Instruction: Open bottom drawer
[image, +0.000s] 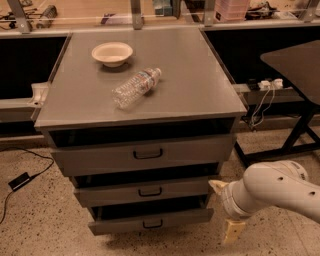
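Observation:
The grey cabinet (70, 100) has three drawers, all pulled out a little. The bottom drawer (125, 223) is the lowest, with a low, wide front and a small black bar handle (152, 224). The middle drawer (115, 195) and the taller top drawer (100, 159) are above it. My gripper (225, 209) is on the white arm (280, 192) at the lower right. It is just to the right of the bottom drawer's right end, at the height of the two lower drawers. Its two tan fingers (233, 231) are spread apart and hold nothing. It does not touch the handle.
A white bowl (112, 53) and a plastic bottle (136, 88) lying on its side are on the cabinet top. A black table (295, 65) stands to the right, with a power strip (265, 84) and cables behind it. A black adapter (21, 180) lies on the floor at left.

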